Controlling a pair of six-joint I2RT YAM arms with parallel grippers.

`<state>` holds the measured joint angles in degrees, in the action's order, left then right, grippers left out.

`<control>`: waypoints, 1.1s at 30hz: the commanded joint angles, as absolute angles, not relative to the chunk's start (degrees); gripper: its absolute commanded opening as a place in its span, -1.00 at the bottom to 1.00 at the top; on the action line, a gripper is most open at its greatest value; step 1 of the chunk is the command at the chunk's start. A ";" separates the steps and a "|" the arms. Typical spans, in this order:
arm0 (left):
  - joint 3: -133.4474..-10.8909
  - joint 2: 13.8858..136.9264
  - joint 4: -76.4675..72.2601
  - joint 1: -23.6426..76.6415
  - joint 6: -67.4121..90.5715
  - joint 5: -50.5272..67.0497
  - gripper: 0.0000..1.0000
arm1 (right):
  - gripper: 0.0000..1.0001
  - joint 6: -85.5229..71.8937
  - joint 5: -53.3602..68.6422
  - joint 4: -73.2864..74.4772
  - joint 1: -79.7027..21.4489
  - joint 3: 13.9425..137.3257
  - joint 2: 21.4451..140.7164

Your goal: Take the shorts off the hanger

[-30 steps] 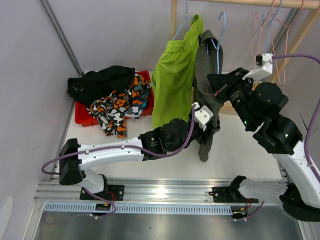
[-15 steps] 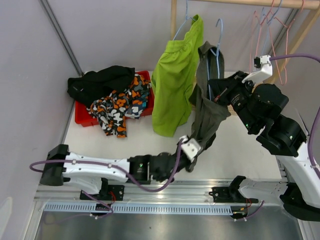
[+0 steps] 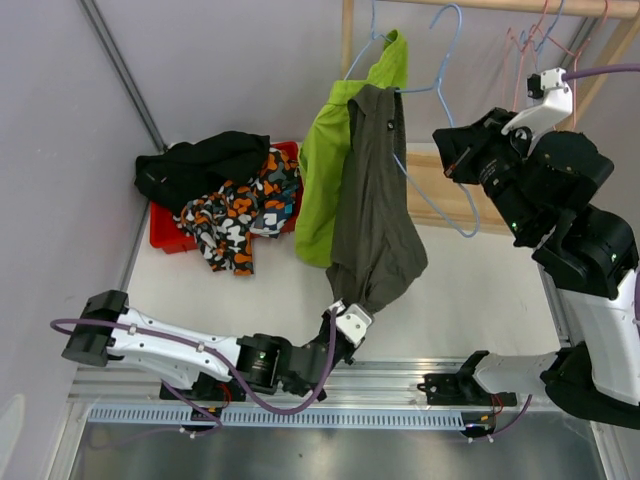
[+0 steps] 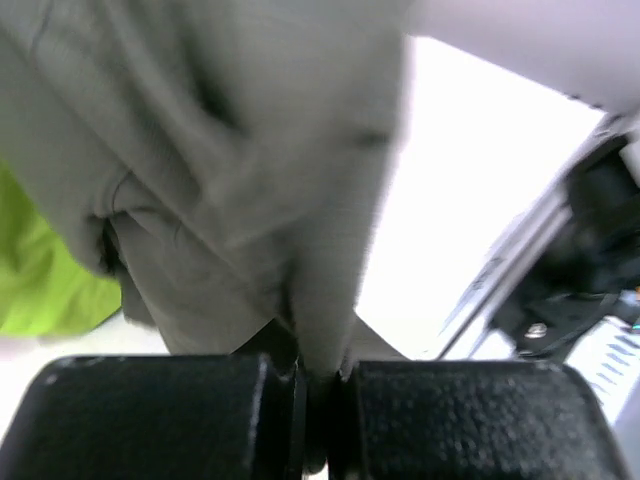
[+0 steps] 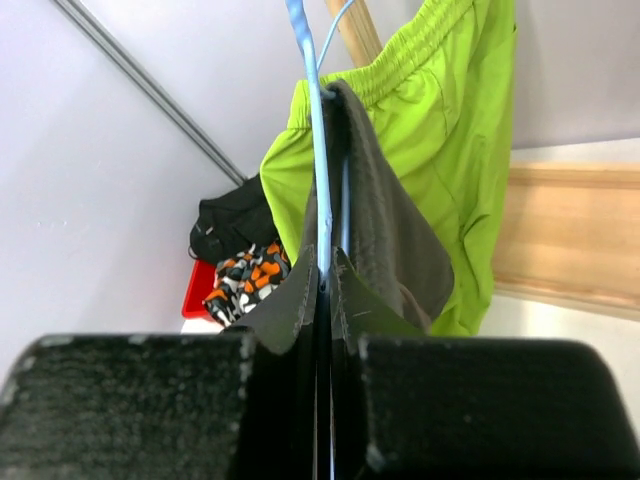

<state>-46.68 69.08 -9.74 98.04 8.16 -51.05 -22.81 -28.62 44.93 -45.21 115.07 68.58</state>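
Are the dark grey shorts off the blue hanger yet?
Not yet: the dark grey shorts drape over the blue hanger wire, left tool pinching their hem.

Red bin (image 3: pixel 162 232) at left, wooden rack (image 3: pixel 347 30) behind — white table (image 3: pixel 490 300), metal rail (image 3: pixel 330 384) at near edge

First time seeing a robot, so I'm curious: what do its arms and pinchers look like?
The left arm and right arm are smooth white shells joined by bulky black joints, each trailed by a thin purple cable. The left gripper and right gripper each have two blocky, matte black fingers with a grainy surface.
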 commanded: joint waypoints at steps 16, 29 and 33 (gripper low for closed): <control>-80.31 74.60 -0.01 64.21 -7.65 -42.55 -1.00 | -1.00 -38.84 -2.04 56.95 -45.08 109.35 63.46; -100.54 72.77 17.64 28.85 -2.55 -37.63 -1.00 | -1.00 -40.96 -3.96 63.03 -47.72 106.88 53.61; -111.06 81.18 23.90 19.00 -0.44 -28.75 -1.00 | -1.00 -40.17 -4.13 60.21 -47.72 104.42 54.31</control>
<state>-102.67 77.06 20.67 23.46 -2.26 -36.16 -40.49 -3.86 63.42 -47.46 106.15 52.14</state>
